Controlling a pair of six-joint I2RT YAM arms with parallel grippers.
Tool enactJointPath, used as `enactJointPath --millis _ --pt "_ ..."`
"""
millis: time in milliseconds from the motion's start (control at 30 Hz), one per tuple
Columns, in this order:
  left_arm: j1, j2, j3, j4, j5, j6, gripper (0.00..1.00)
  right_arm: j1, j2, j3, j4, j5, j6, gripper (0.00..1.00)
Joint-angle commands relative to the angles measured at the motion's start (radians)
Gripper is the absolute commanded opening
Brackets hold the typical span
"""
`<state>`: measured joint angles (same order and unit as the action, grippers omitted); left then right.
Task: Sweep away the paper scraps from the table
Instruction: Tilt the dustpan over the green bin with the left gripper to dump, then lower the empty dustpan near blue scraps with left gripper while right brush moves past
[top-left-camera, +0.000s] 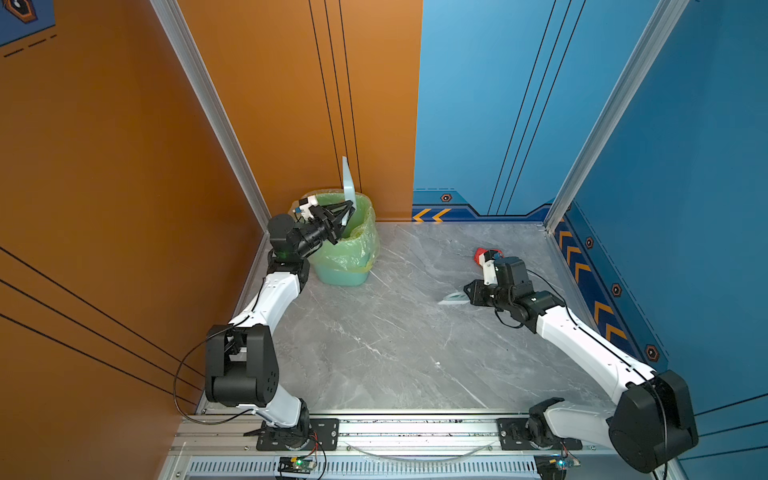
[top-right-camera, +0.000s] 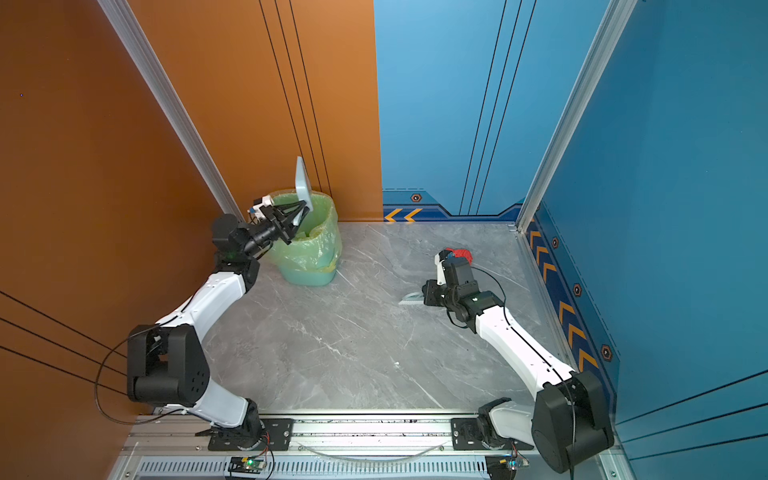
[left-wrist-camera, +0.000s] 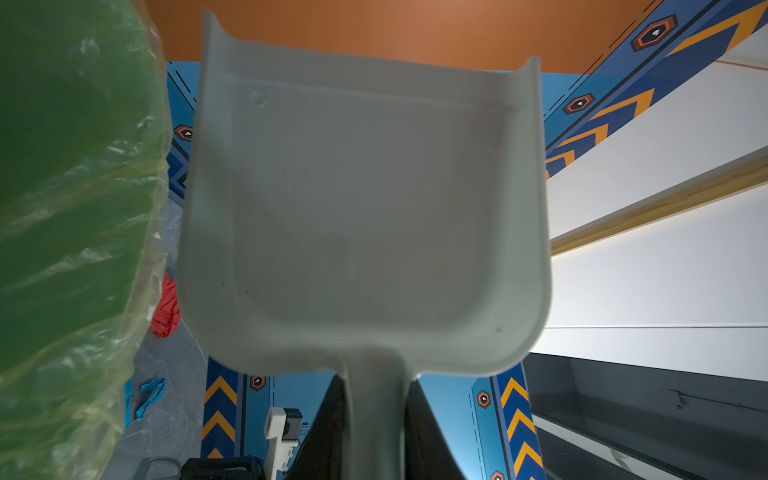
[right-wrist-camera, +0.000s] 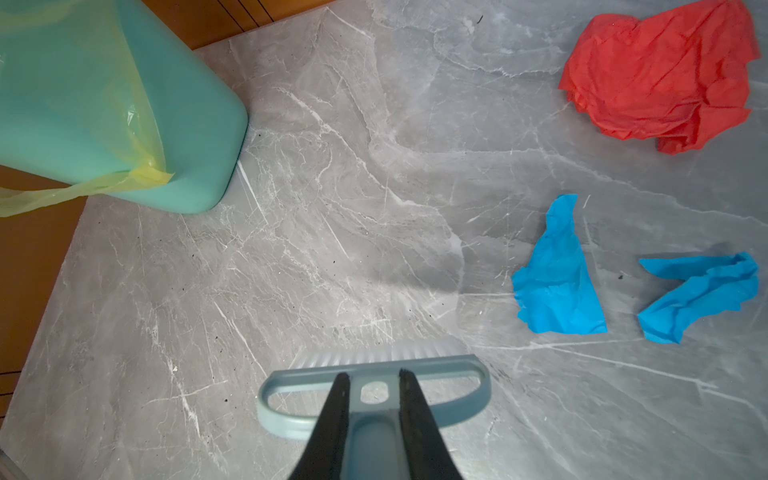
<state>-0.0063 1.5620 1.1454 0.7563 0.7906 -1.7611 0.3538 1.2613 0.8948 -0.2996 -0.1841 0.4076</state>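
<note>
On the grey marble table (top-left-camera: 395, 332) lie a red paper wad (right-wrist-camera: 660, 75) and two bright blue scraps (right-wrist-camera: 559, 274) (right-wrist-camera: 702, 295), off to one side of the brush. In both top views my right wrist hides part of the red wad (top-left-camera: 484, 253) (top-right-camera: 461, 254). My right gripper (right-wrist-camera: 372, 382) (top-left-camera: 471, 293) is shut on the handle of a grey-blue brush (right-wrist-camera: 374, 361), bristles a little above the table. My left gripper (left-wrist-camera: 376, 380) (top-left-camera: 347, 212) is shut on the handle of a grey dustpan (left-wrist-camera: 365, 208) (top-left-camera: 348, 178), held upright over the bin; the pan is empty.
A green bag-lined bin (top-left-camera: 345, 245) (right-wrist-camera: 124, 104) stands at the table's far left corner, against the orange wall. The blue wall and an aluminium rail (top-left-camera: 557, 257) run well beyond the scraps on the right.
</note>
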Motion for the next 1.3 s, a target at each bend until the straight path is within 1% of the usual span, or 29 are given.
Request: enactJointPath --millis 0,267,333,367,433,533,600,700,800,867,933,1067,1167,1267 --pt "0.010 0.004 -0.010 0.066 0.011 -0.015 0.00 0.007 0.011 0.024 -0.016 0.017 -0.018 0.00" --pt "0.005 0.000 0.020 0.064 0.019 0.006 0.00 0.010 0.006 0.027 -0.011 0.028 -0.018 0.00" --pt "-0.003 0.001 0.036 0.045 0.025 0.037 0.00 0.011 0.000 0.028 -0.010 0.040 -0.016 0.00" --pt "-0.008 -0.003 0.052 0.013 0.029 0.074 0.00 0.011 -0.003 0.028 -0.010 0.047 -0.015 0.00" --pt "-0.019 -0.018 0.084 -0.124 0.031 0.194 0.00 0.011 -0.013 0.027 -0.008 0.059 -0.015 0.00" --pt "-0.045 -0.062 0.161 -0.472 -0.018 0.473 0.00 0.011 -0.030 0.029 -0.010 0.079 -0.015 0.00" --pt "-0.075 -0.084 0.243 -0.732 -0.090 0.679 0.00 0.012 -0.046 0.029 -0.009 0.106 -0.011 0.00" --pt "-0.129 -0.094 0.338 -0.980 -0.206 0.869 0.00 0.010 -0.068 0.030 -0.011 0.153 -0.010 0.00" --pt "-0.180 -0.090 0.371 -1.060 -0.273 0.957 0.00 0.005 -0.089 0.035 -0.014 0.212 -0.006 0.00" --pt "-0.220 -0.086 0.382 -1.094 -0.326 1.010 0.00 -0.001 -0.099 0.041 -0.021 0.275 0.004 0.00" --pt "-0.271 -0.079 0.397 -1.131 -0.387 1.080 0.00 -0.010 -0.109 0.049 -0.034 0.335 0.013 0.00" --pt "-0.399 -0.054 0.452 -1.231 -0.535 1.261 0.00 -0.043 -0.119 0.063 -0.055 0.446 0.025 0.00" --pt "-0.492 -0.022 0.501 -1.313 -0.643 1.384 0.00 -0.095 -0.120 0.073 -0.056 0.472 0.042 0.00" --pt "-0.567 0.007 0.519 -1.366 -0.740 1.465 0.00 -0.154 -0.116 0.075 -0.050 0.495 0.067 0.00"
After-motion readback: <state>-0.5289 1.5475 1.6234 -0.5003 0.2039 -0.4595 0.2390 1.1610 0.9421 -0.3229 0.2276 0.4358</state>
